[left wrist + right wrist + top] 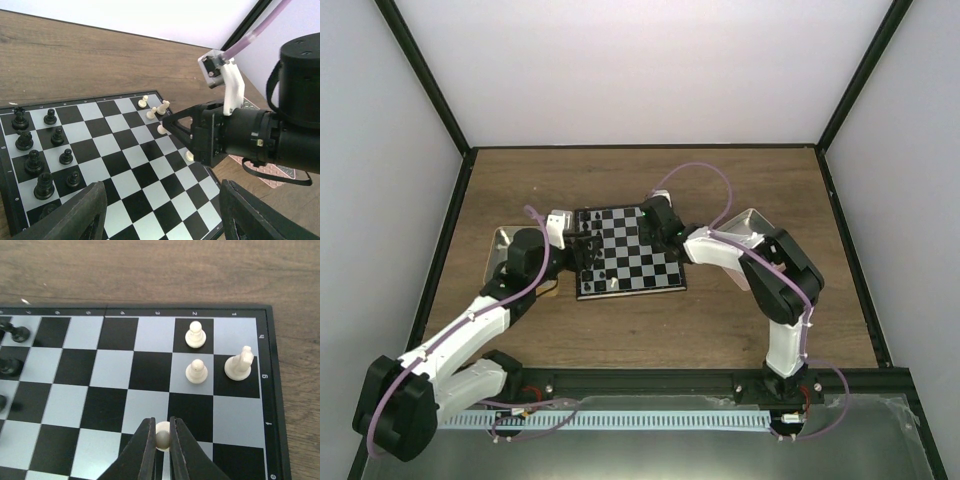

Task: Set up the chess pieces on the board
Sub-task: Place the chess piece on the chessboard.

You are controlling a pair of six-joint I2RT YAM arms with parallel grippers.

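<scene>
Cream pawn upright, long axis vertical, head nipped from both sides between the tips of the right gripper, jaws drawn almost together on it. Low over the board, on the seam between a light and a dark square, three files in from the right-hand edge in the right wrist view; resting on the surface or just clear of it, impossible to tell. Beyond the tips and off to their right, far pawn and near pawn lined up in one file, cream knight just beside the near pawn in the edge file. Likely next in that line: the bare dark square directly this side of the near pawn, hence a short shift rightward and slightly forward, then straight down. Right arm plainly the nearer, with the piece in its grip. Left gripper over the opposite half, near the black pieces, fingers wide apart, clasping nothing, well apart from the cream pawn. Possible snag: outer finger brushing the near pawn on the way across.
</scene>
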